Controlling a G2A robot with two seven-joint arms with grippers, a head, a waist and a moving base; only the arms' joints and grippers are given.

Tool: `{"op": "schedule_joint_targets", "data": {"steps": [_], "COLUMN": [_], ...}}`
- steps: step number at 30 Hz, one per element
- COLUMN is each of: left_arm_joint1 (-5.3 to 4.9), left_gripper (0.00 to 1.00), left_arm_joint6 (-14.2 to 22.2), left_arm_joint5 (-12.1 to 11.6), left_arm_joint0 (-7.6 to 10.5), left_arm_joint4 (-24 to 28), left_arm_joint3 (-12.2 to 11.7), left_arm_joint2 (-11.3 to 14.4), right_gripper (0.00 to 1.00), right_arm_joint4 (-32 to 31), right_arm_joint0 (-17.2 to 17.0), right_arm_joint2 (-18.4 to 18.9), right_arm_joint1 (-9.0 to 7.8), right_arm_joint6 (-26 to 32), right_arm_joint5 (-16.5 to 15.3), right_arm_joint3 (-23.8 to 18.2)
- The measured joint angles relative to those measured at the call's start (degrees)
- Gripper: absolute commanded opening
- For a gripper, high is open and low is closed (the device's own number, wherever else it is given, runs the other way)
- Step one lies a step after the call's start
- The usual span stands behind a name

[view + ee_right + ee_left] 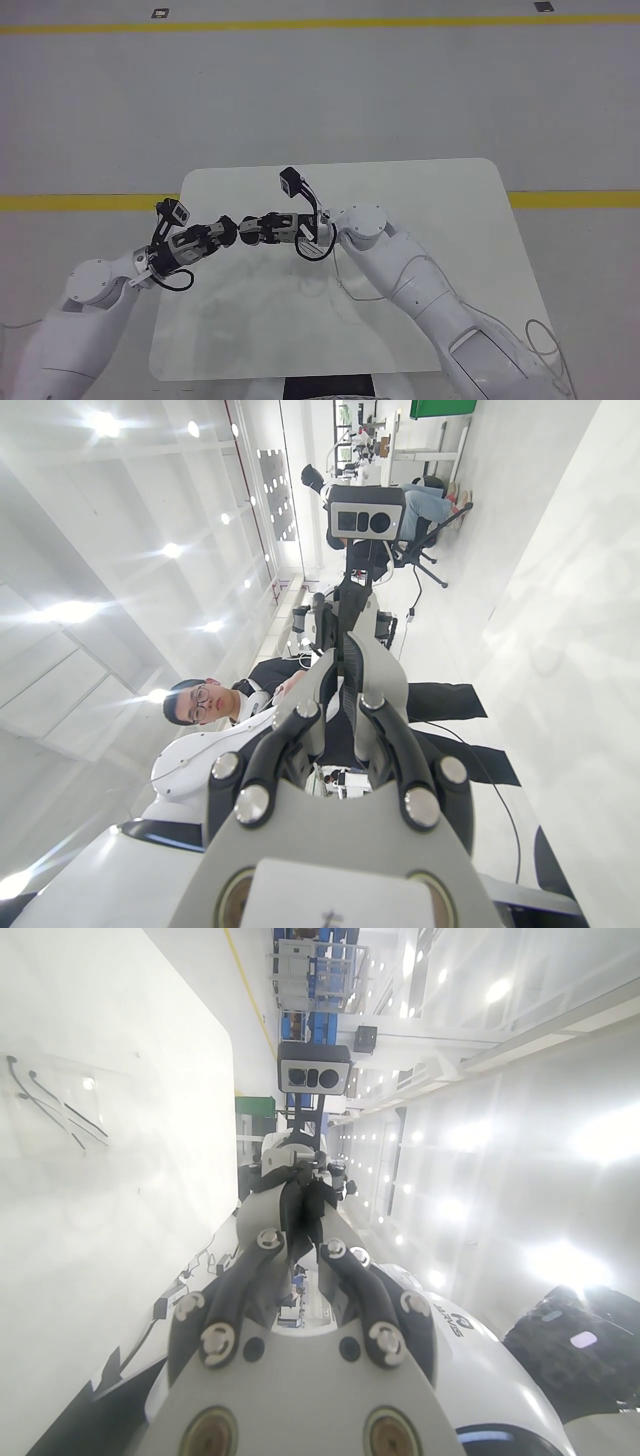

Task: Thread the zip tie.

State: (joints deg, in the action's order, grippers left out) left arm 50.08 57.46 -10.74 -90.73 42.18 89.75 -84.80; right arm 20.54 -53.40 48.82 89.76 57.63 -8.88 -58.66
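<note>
Above the left part of the white table (420, 200) my two grippers meet tip to tip. My left gripper (228, 232) comes in from the left, its black fingers (292, 1228) pressed together. Opposite it, my right gripper (252, 228) comes in from the right, also shut (344, 655). The zip tie is a thin dark piece pinched where the two sets of fingertips meet (304, 1173). Most of it is hidden by the fingers. In the left wrist view the right gripper sits just beyond my own fingertips.
Several spare black zip ties (55, 1110) lie flat on the table (125, 1188) under a clear sheet, off to one side of the grippers. The table's rounded edge (232, 1078) runs close behind the right arm. Floor with yellow lines surrounds the table.
</note>
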Motion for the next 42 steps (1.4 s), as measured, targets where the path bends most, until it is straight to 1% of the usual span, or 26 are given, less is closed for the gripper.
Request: {"op": "schedule_joint_targets", "data": {"steps": [1,2,3,7,12,16,20,28,29,30,31,32,33,34,36,37,39,40,42], "left_arm_joint1": [0.02,0.05,0.06,0.13,0.17,0.19,0.30,0.30,0.36,0.46,0.55,0.70,0.88,1.07,1.60,1.90,2.82,3.49,4.57], "left_gripper": [0.00,0.00,0.00,0.00,0.00,0.00,0.00,0.00,0.00,0.00,0.00,0.00,0.00,0.00,0.00,0.00,0.00,0.00,0.00], "left_arm_joint6": [0.0,0.0,0.0,0.3,1.1,2.4,4.1,4.1,3.6,2.8,2.1,1.8,1.9,2.5,4.3,4.9,6.3,7.1,8.8], "left_arm_joint5": [0.0,-0.1,-0.3,-0.9,-1.8,-3.1,-4.2,-4.2,-4.1,-4.4,-5.6,-7.9,-9.4,-9.9,-9.0,-8.8,-8.7,-8.7,-8.7], "left_arm_joint0": [0.04,0.08,0.11,0.29,0.38,0.40,0.42,0.42,0.41,0.45,0.52,0.57,0.64,0.85,1.50,1.75,2.26,2.46,2.70], "left_arm_joint4": [0.0,0.0,0.0,0.0,0.2,-0.2,1.1,1.1,1.2,1.0,0.2,-1.2,-1.6,-1.1,1.3,1.6,1.2,1.5,2.0], "left_arm_joint3": [-0.1,-0.2,-0.3,-0.9,-1.5,-1.9,-1.9,-1.9,-2.1,-2.4,-2.9,-3.7,-4.4,-5.0,-6.5,-7.0,-8.0,-8.5,-9.4], "left_arm_joint2": [0.0,0.0,0.0,-0.2,-0.8,-1.0,-0.9,-0.9,-0.7,-0.5,-0.2,0.2,0.4,0.4,-0.5,-1.0,-2.4,-3.3,-4.6], "right_gripper": [0.04,0.47,1.00,1.00,1.00,1.00,1.00,1.00,1.00,1.00,1.00,1.00,1.00,1.00,1.00,1.00,1.00,1.00,1.00], "right_arm_joint4": [0.0,0.1,0.1,0.6,0.1,-1.6,-2.6,-2.5,-2.5,-2.5,-2.5,-2.5,-2.5,-2.6,-4.2,-6.4,-13.6,-17.0,-20.2], "right_arm_joint0": [0.0,0.0,0.1,0.1,0.1,-0.1,-0.6,-0.6,-0.6,-0.6,-0.6,-0.6,-0.6,-0.6,-0.4,-0.1,0.3,0.4,0.4], "right_arm_joint2": [-0.1,-0.2,-0.2,0.3,2.4,4.3,5.6,5.6,5.6,5.6,5.6,5.6,5.6,5.6,5.0,4.6,3.7,3.4,3.1], "right_arm_joint1": [0.00,0.00,0.00,-0.13,-0.87,-1.72,-2.27,-2.25,-2.25,-2.25,-2.25,-2.25,-2.25,-2.25,-2.49,-2.65,-3.01,-3.15,-3.28], "right_arm_joint6": [0.1,0.3,0.3,-0.5,-1.8,-2.8,-4.3,-4.2,-4.2,-4.2,-4.2,-4.2,-4.2,-4.2,-5.8,-7.2,-10.2,-11.3,-12.6], "right_arm_joint5": [0.0,0.0,0.1,-0.1,-0.6,-1.0,-1.5,-1.5,-1.5,-1.5,-1.5,-1.5,-1.5,-1.5,-0.5,0.5,3.2,4.5,5.7], "right_arm_joint3": [0.0,0.1,0.2,0.6,1.1,0.7,-0.1,-0.1,-0.1,-0.1,-0.1,-0.1,-0.1,-0.1,-0.4,-0.9,-2.2,-3.0,-4.1]}}
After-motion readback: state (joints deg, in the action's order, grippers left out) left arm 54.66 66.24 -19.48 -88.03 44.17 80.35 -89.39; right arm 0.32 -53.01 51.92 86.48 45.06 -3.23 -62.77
